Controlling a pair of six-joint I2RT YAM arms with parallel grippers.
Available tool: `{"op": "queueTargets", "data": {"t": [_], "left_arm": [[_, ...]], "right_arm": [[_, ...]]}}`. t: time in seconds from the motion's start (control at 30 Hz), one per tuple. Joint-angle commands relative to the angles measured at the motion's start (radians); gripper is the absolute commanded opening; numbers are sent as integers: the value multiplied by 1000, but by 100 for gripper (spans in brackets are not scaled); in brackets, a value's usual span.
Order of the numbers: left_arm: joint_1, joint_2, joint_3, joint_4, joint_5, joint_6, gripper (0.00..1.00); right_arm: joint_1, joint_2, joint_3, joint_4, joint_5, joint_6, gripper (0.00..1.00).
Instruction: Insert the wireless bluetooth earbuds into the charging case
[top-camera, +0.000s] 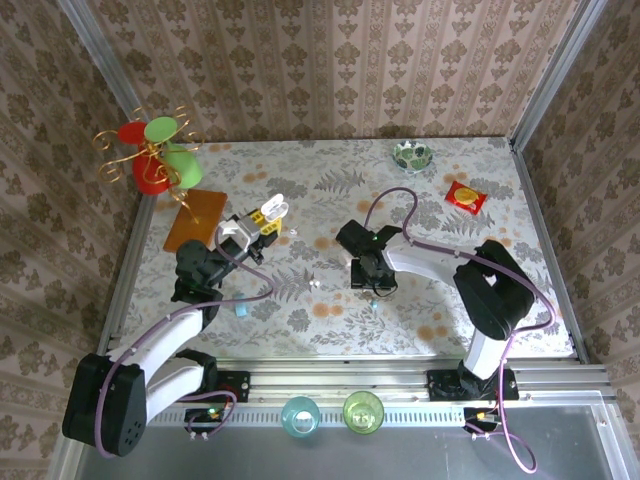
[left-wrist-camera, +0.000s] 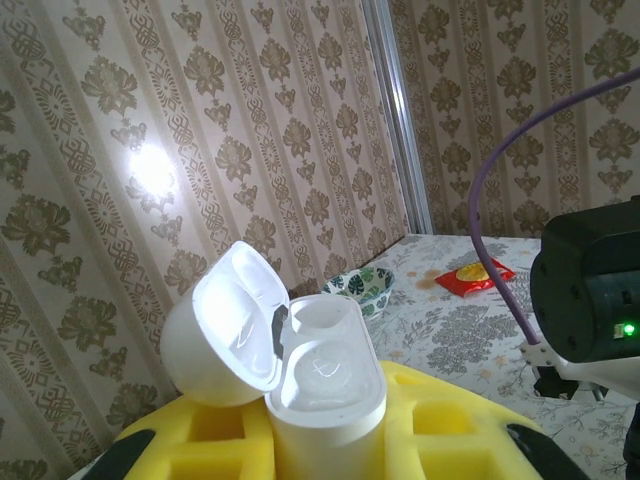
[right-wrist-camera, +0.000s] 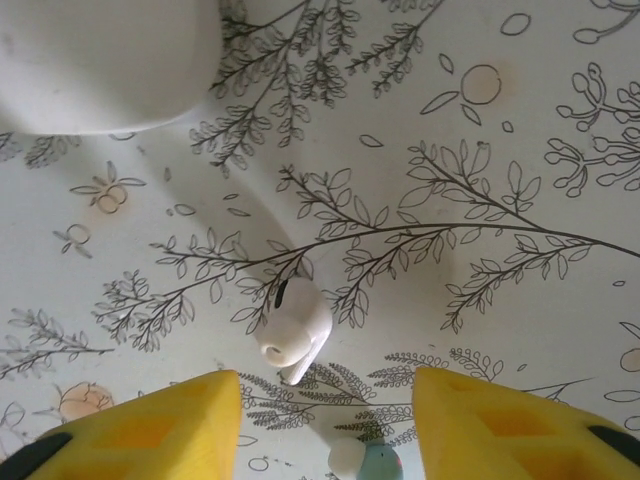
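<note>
The left gripper (left-wrist-camera: 325, 440) is clamping the charging case (left-wrist-camera: 325, 385) upright, with its lid (left-wrist-camera: 235, 320) hanging open toward 10 o'clock. The right gripper (right-wrist-camera: 328, 410) is hovering with its fingers spread over one earbud (right-wrist-camera: 292, 328), which is lying on the floral table (right-wrist-camera: 560, 330) at 12 o'clock of the gap. The earbud is looking light, hard and glossy, so it is likely slippery. Pinching across its rounded head is probably the safest hold.

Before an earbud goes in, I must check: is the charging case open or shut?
Open. The charging case stands upright in the left gripper, with its lid swung back and the wells inside exposed.
</note>
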Motion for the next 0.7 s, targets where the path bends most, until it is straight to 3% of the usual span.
{"op": "queueTargets", "data": {"t": [0.0, 0.47, 0.67], "left_arm": [[3, 2, -14, 55, 15, -9, 0], [2, 19, -29, 87, 15, -9, 0], [4, 10, -34, 83, 11, -4, 0]], "right_arm": [[-15, 34, 41, -37, -15, 25, 45], [-26, 124, 95, -38, -15, -56, 28], [-23, 133, 96, 6, -57, -245, 23]]}}
